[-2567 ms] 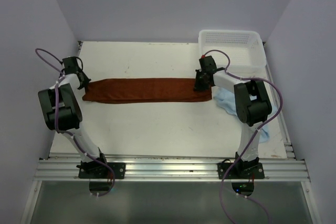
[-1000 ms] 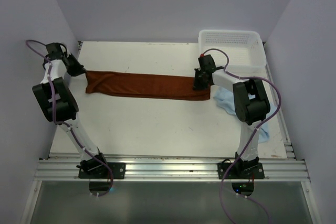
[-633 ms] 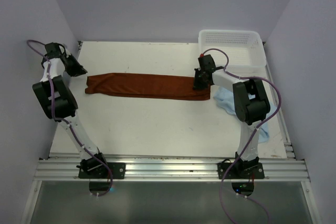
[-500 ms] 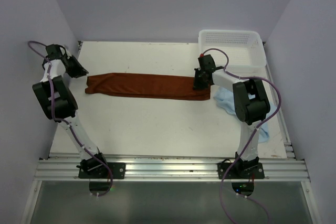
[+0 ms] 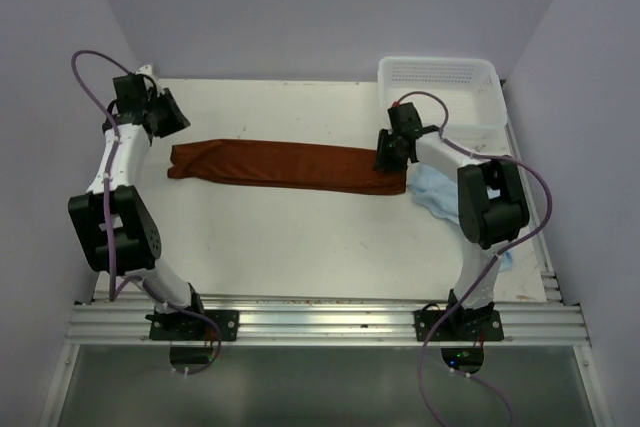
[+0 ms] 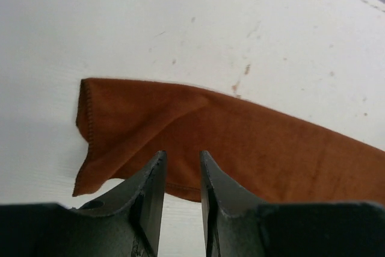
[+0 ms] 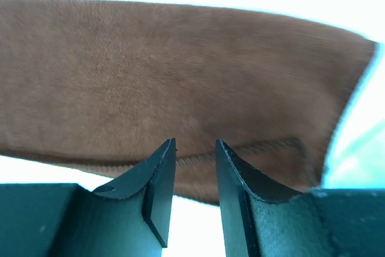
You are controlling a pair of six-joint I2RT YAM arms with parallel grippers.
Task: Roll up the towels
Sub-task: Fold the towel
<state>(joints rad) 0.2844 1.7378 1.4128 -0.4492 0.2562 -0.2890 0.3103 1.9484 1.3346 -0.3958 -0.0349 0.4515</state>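
Top external view gives you the rust towel drawn out as a long flat strip across the far half of the table, running from about 9 o'clock to 3 o'clock. That lay suits rolling, since a straight narrow band can be wound up from one short end. Your left gripper hangs at 10 o'clock, just beyond the strip's left end and apart from it. On the left wrist view its fingers stand slightly apart with nothing between them, and the cloth lies loose on the table below. Your right gripper sits at 2 o'clock over the strip's right end. On the right wrist view its jaws show a narrow gap with no cloth pinched in it, though I cannot tell whether the tips touch the hem. The light blue towel lies crumpled at 3 o'clock, just beside the rust one's right end and partly under your right arm, probably waiting its turn. The white mesh basket stands in the 1 o'clock corner. I judge the rolling not yet begun, and the left end's flared corner could skew the first turn.
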